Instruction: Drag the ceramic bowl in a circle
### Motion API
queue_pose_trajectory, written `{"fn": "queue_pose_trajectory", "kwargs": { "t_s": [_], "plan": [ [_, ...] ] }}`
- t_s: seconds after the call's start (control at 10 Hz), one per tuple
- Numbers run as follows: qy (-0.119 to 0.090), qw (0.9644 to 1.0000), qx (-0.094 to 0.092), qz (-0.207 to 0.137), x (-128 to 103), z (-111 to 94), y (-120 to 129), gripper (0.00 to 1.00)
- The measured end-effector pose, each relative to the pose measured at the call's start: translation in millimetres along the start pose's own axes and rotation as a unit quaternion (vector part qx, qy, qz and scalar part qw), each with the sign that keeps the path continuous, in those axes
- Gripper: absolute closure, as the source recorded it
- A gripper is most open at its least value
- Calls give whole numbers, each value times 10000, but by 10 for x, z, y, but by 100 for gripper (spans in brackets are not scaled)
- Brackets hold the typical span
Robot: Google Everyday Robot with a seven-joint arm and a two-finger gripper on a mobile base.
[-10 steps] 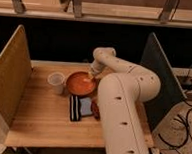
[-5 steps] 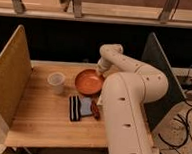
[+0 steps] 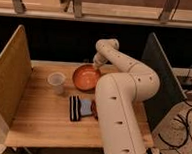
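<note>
tool (image 3: 97,66) at far rim of ceramic bowl (image 3: 84,77), plastic cup (image 3: 56,82) nearby

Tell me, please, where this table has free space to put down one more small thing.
Free: the near-left wood of the table, between the left panel, the plastic cup and the striped object; also the far-left strip behind the cup. Crowded: the middle, where the gripper is at the rim of the ceramic bowl, and the right, covered by the arm.
</note>
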Motion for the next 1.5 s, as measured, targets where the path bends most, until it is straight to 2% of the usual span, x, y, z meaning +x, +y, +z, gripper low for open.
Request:
{"fn": "queue_pose_trajectory", "kwargs": {
  "t_s": [0.4, 0.6, 0.9, 1.0, 1.1, 1.2, 1.3, 1.5],
  "plan": [
    [-137, 9987, -395, -294, -232, 180, 327, 100],
    [-80, 9983, -507, -271, -124, 148, 391, 100],
    [173, 9983, -548, -102, 216, 36, 415, 100],
    [337, 9979, -545, 42, 406, 13, 397, 100],
    [656, 9967, -250, 416, 773, -45, 88, 100],
    [724, 9960, -29, 532, 839, -59, -121, 100],
    [734, 9960, 110, 497, 784, -39, -216, 100],
    [629, 9975, 189, 278, 506, 40, -201, 100]
  ]
}}
